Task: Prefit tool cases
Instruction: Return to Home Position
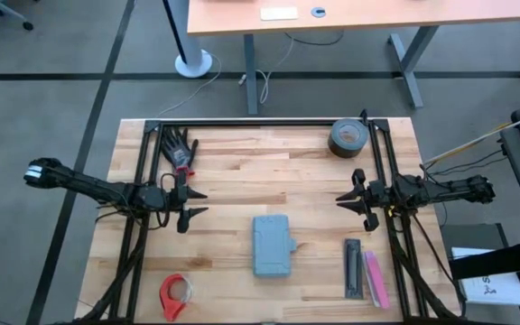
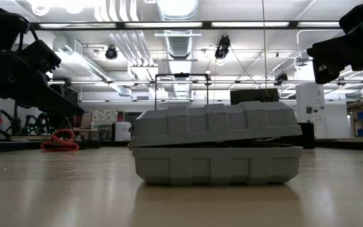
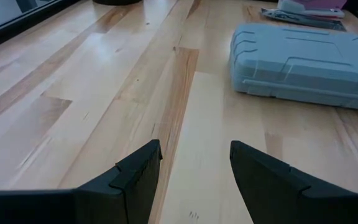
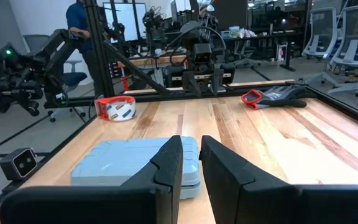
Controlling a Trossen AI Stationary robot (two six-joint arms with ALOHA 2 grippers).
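The blue-grey tool case (image 1: pixel 272 244) lies flat on the wooden table, near the middle toward the near edge. In the low view the case (image 2: pixel 216 142) has its lid slightly ajar on the base, with a dark slit between them. My left gripper (image 1: pixel 197 204) hovers open to the case's left and farther back; in its wrist view the left gripper (image 3: pixel 194 168) faces the case (image 3: pixel 303 62). My right gripper (image 1: pixel 343 200) hovers to the case's right and farther back. Its fingers (image 4: pixel 192 155) are open by a narrow gap, with the case (image 4: pixel 129 165) beyond them.
A grey duct tape roll (image 1: pixel 348 137) sits at the far right corner. A black and red glove (image 1: pixel 181 149) lies at the far left. A red tape roll (image 1: pixel 175 293) sits near left. Black and pink bars (image 1: pixel 364 271) lie right of the case.
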